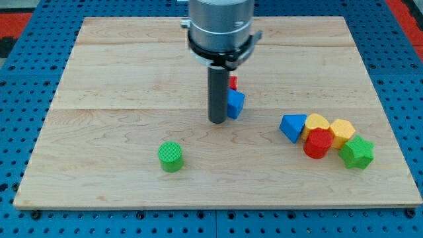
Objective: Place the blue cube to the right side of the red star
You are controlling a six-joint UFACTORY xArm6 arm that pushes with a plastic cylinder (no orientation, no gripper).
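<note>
Camera view showed a pale wooden board (132, 79) lying on a blue pegboard surface (20, 99), with my tip (217, 121) planted near the board's middle. The arm carried no gripper, only the dark rod (217, 92) hanging from a grey cylindrical body (220, 23), so nothing was clasped or let go; the rod simply stood upright on the wood.

The blue cube (235, 104) sat just to the view's right of my tip, touching the rod or very nearly so; the exact contact was hard to judge. Behind the cube, toward the view's top, a small patch of red (232, 82) peeked out beside the rod. Most of that red block was hidden by the rod and the arm's body, so its shape could not be made out.

Well apart, at the view's right, five blocks huddled together: a blue triangle (293, 126) at the cluster's left, a yellow heart (317, 122) next to it, a yellow block (342, 131) of unclear shape farther right, a red cylinder (318, 143) in front of the two yellow ones, and a green star (357, 153) at the lower right. A green cylinder (170, 157) stood alone toward the view's lower left, well clear of everything.

The arm's upper part was cut off by the view's top edge.
</note>
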